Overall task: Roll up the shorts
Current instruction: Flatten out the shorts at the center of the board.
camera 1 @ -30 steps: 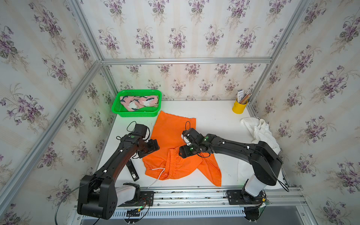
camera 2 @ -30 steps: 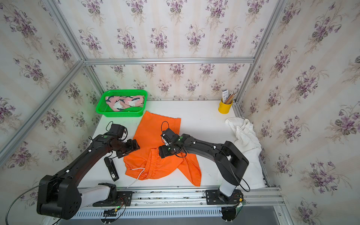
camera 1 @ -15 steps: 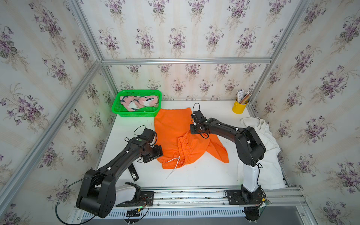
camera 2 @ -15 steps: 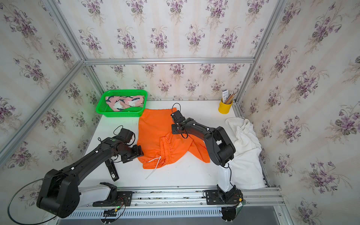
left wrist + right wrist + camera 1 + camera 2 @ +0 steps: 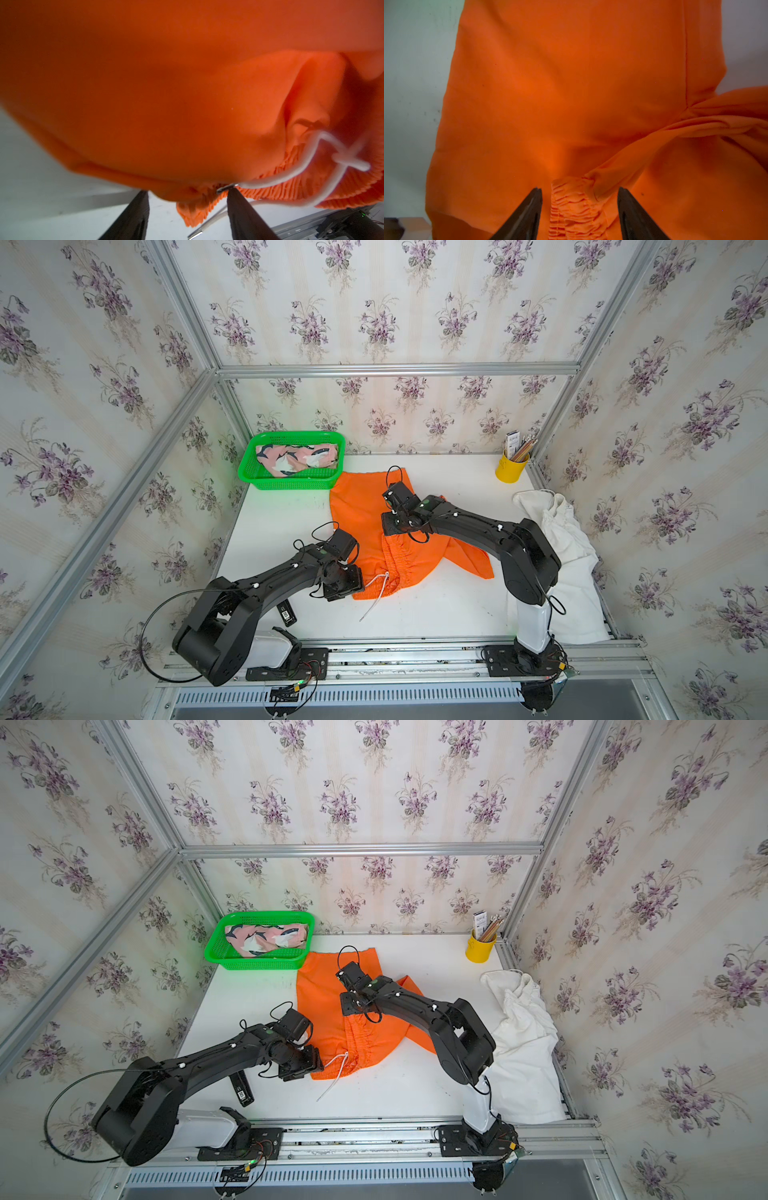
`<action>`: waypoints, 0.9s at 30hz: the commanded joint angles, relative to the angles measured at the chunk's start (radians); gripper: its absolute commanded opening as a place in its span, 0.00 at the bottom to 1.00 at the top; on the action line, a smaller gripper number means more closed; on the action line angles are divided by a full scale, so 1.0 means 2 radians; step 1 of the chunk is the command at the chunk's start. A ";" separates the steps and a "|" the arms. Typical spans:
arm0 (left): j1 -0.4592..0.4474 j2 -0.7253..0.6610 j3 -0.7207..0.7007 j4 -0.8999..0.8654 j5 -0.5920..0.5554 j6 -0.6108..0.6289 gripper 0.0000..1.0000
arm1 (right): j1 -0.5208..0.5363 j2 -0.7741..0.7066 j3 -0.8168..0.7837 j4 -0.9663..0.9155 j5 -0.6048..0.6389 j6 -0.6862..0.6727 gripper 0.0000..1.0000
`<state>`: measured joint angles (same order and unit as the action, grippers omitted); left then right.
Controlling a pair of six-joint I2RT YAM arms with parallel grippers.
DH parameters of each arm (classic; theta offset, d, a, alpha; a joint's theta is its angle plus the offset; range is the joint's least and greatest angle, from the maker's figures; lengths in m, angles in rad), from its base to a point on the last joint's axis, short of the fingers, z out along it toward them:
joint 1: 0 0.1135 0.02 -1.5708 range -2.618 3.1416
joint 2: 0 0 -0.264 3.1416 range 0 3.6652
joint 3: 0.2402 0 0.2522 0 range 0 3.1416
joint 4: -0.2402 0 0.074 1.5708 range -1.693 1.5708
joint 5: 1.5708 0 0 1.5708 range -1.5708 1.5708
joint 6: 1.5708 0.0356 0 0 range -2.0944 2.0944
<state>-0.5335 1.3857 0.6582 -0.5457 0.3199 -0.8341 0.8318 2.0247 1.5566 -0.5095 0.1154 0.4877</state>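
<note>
Overhead, in both top views, the orange shorts (image 5: 361,514) lie crumpled at the middle of the table (image 5: 415,614). The left arm reaches low from the near left, its left gripper (image 5: 353,587) at the near corner of the waistband (image 5: 401,568). The right arm bends leftward over the cloth, right gripper (image 5: 390,529) pointing down.

Left wrist view: fingers (image 5: 133,218) parted, waistband corner loose between them, ungrasped.

Right wrist view: fingers (image 5: 525,214) likewise spread astride the gathered waistband, holding nothing.

Orange shorts (image 5: 358,512) and right pincer (image 5: 579,188) now farther back than before.
</note>
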 commanded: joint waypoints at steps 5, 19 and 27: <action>-0.006 0.038 -0.013 0.044 0.011 -0.005 0.49 | 0.013 0.066 0.044 -0.045 0.018 0.023 0.60; -0.006 0.039 -0.015 0.057 0.003 -0.006 0.20 | 0.015 -0.109 -0.047 -0.092 0.086 0.024 0.00; -0.006 0.027 -0.018 0.042 -0.008 -0.003 0.17 | 0.015 -0.334 -0.370 -0.112 0.054 0.147 0.00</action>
<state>-0.5449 1.4391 0.6296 -0.3702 0.4042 -0.8440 0.8627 1.4498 0.9661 -0.6800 0.2653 0.6403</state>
